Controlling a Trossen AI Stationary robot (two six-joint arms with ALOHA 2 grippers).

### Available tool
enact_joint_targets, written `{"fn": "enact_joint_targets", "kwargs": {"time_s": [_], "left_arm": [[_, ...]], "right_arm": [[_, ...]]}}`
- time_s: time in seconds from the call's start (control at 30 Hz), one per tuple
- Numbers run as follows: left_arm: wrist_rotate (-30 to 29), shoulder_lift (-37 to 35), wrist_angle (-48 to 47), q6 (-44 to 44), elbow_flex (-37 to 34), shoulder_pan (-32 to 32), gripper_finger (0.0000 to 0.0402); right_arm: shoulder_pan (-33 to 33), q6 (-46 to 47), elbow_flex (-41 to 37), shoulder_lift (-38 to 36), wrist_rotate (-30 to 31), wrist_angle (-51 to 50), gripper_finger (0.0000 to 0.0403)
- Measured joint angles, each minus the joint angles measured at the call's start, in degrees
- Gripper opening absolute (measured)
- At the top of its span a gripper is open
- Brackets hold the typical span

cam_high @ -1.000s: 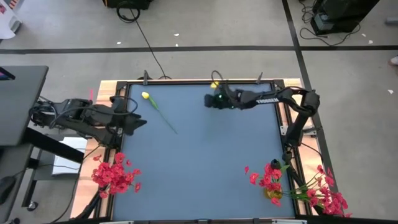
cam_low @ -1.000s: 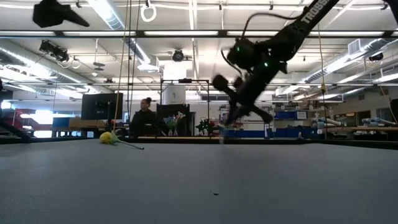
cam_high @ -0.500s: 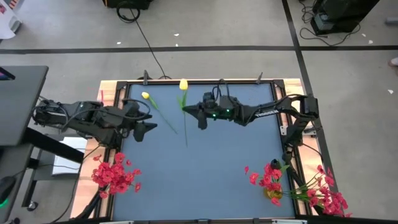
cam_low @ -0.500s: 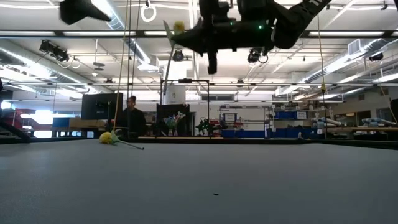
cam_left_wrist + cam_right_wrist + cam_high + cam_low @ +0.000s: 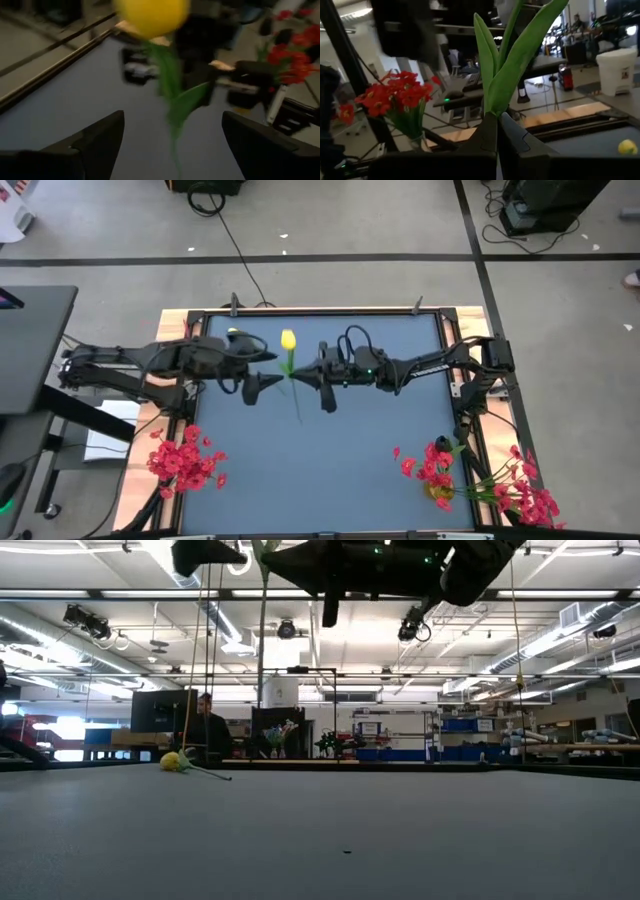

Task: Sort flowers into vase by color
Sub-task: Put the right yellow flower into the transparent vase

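I had the right end effector [image 5: 300,376] reaching out over the middle of the far half of the tabletop [image 5: 340,440], well above the surface, with its fingers closed tight on the green stalk of a yellow tulip [image 5: 289,341]. In the right wrist view the fingers [image 5: 490,137] met around the stalk just below the long leaves. From above, the bloom pointed toward the far edge and the stalk trailed back toward the near side.

The left end effector [image 5: 262,370] was just to the left of that tulip, also raised off the tabletop. Its fingers [image 5: 100,135] stood wide apart and held nothing; in the left wrist view the tulip's stalk sat in the gap between them, touching neither.

A second yellow tulip [image 5: 173,761] lay flat on the tabletop near the far left corner, mostly hidden under the left arm from above. A bunch of red flowers [image 5: 185,460] stood at the near left edge, and another bunch of red flowers [image 5: 432,465] in a vase [image 5: 440,492] at the near right corner, with more red stems [image 5: 525,492] spilling off to the right of it. Across the room behind the tabletop, a person [image 5: 208,728] was at a workstation.
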Motion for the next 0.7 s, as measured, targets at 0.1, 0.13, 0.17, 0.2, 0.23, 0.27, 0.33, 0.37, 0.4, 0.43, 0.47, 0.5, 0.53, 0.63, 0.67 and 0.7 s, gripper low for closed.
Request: {"fn": "enact_joint_targets", "kwargs": {"time_s": [0.1,0.13,0.17,0.2,0.23,0.27,0.33,0.37,0.4,0.43,0.47,0.5,0.53,0.63,0.67,0.7], "left_arm": [[2.6,1.6,4.2,3.0,0.0,0.6,0.0341],[3.0,2.1,5.2,3.2,0.0,0.8,0.0341],[3.2,2.6,6.0,3.3,0.0,1.2,0.0341],[3.1,3.0,6.6,3.3,0.0,1.5,0.034],[3.1,3.3,7.1,3.3,0.0,1.9,0.0338],[3.1,3.6,7.0,3.3,0.0,2.3,0.0334],[3.1,3.9,7.2,3.2,0.0,3.0,0.0319],[3.1,4.0,7.1,3.2,0.0,3.4,0.0307],[3.1,4.0,7.1,3.2,0.0,3.6,0.0294],[3.1,4.0,7.5,3.2,0.0,3.9,0.028],[3.1,4.0,7.9,3.2,0.0,4.1,0.0262],[3.3,3.9,8.2,3.3,0.0,4.4,0.0244],[4.5,3.9,8.5,3.9,0.0,4.7,0.0225],[9.9,3.9,9.9,7.8,0.0,5.4,0.0158],[11.3,3.9,10.4,8.5,0.0,5.4,0.0134],[12.6,3.9,10.7,9.3,0.0,5.3,0.0109]], "right_arm": [[0.0,-1.0,0.9,0.0,0.3,0.0,0.0006],[0.0,-1.4,1.3,0.0,0.0,0.1,0.0006],[0.0,-1.7,1.6,0.0,-0.5,0.2,0.0006],[0.0,-1.9,1.8,0.0,-0.9,0.2,0.0006],[0.0,-2.1,2.0,0.0,-1.1,0.2,0.0006],[0.0,-2.3,2.1,0.0,-1.1,0.2,0.0006],[0.0,-3.0,2.1,0.0,-1.5,0.1,0.0006],[0.0,-3.1,2.1,0.0,-1.9,0.1,0.0006],[0.0,-3.2,2.1,0.0,-2.4,0.1,0.0006],[0.0,-3.3,2.1,0.0,-2.7,0.1,0.0006],[0.0,-3.3,2.1,0.0,-2.8,0.0,0.0006],[0.0,-3.5,2.1,0.0,-2.8,-0.3,0.0006],[0.0,-3.7,2.1,0.0,-2.8,-0.5,0.0006],[0.0,-4.6,2.1,0.0,-2.8,-0.7,0.0007],[-0.1,-4.7,2.1,0.0,-2.8,-0.7,0.0007],[-0.2,-4.8,2.1,0.0,-2.8,-0.7,0.0008]]}}
